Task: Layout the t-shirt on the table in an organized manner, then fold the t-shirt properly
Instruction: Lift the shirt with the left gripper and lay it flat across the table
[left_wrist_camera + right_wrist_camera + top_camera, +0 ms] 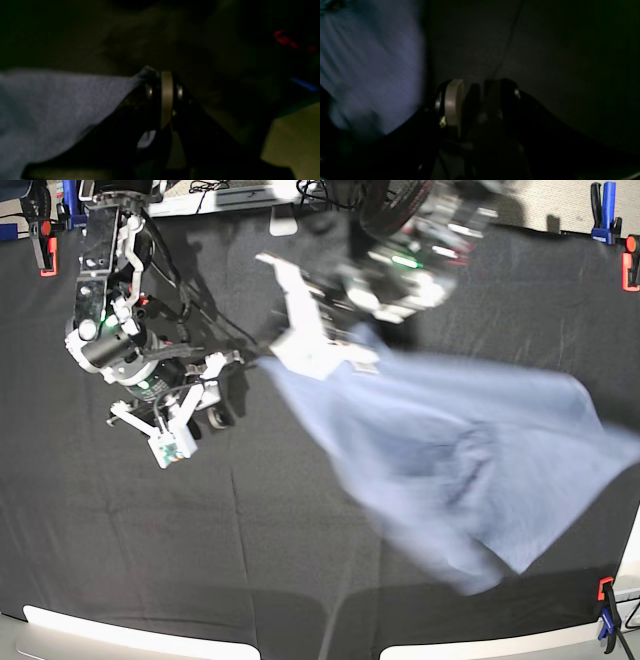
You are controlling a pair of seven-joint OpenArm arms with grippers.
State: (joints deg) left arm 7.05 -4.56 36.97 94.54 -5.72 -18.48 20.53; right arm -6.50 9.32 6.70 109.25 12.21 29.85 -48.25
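My left pincer [166, 75] pinched the t-shirt [470, 470] at its edge. It was not flat or folded yet.

Just the background stuff here: an orange clamp [46, 252] is sitting at the far left edge, biting onto the black cloth, and another orange clamp [630, 265] is doing the same at the far right edge. A blue clamp [603, 202] is standing right by that one at the top right corner. One more orange clamp [606, 592] is hanging on at the near right corner, with a blue clamp [605, 630] just below it. Some dark cables [215, 188] are trailing along the back, next to a white slab [225, 200] that's too cropped to identify.
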